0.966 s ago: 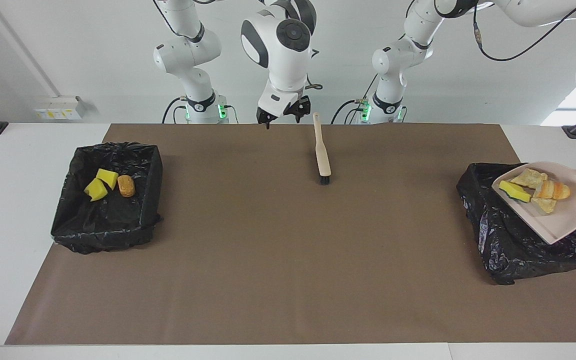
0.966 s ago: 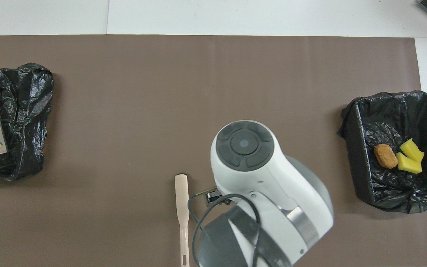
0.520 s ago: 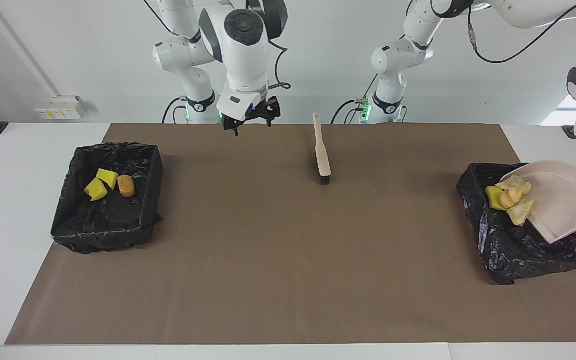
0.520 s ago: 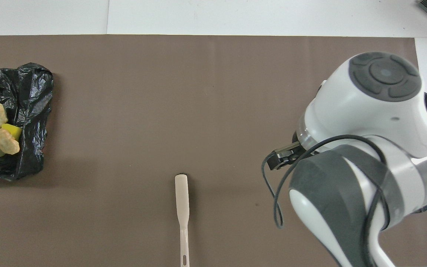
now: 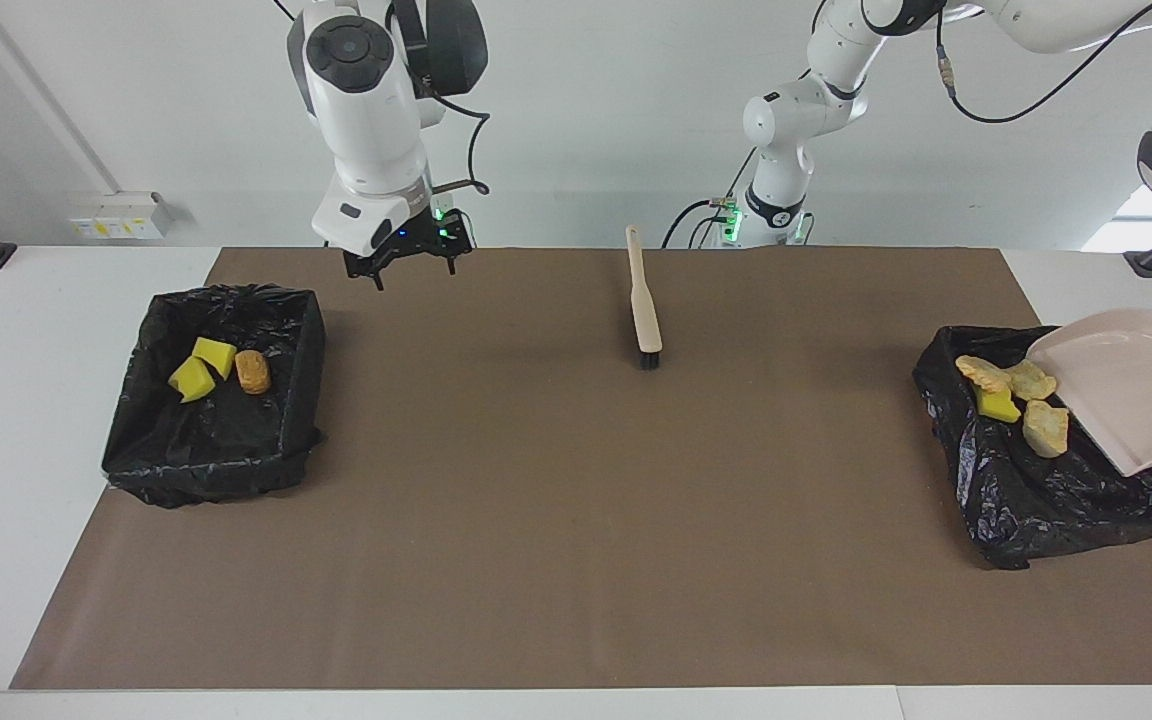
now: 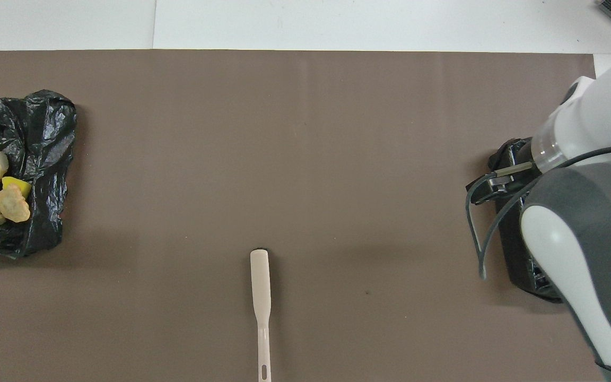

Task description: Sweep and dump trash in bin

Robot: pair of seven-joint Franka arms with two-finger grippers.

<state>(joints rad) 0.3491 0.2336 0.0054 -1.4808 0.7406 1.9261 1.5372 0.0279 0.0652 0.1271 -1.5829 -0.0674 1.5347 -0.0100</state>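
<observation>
Since a second ago we see four trash bits (image 5: 1011,395) slid off the tilted dustpan (image 5: 1131,400) into the bin (image 5: 1046,490) at right of the facing frame; the other bin (image 5: 216,410) at left holds three. Our left gripper is cut off at the frame's right edge, presumably clamped on the dustpan handle; our right gripper (image 5: 414,270), fingers wide and empty, hangs at upper left; the bin lies directly below the pan's lip, so we need only lift away.

The facing view looks from high across the table toward both arm bases, which stand along its top edge. The overhead view looks steeply down from above the robots' end. Both sit well back and share the wide brown paper mat (image 5: 576,520) (image 6: 305,132), the beige long-handled brush (image 5: 644,300) (image 6: 261,302) and the black bag-lined bin (image 5: 1046,480) (image 6: 29,138), lower right in one, middle left in the other.
</observation>
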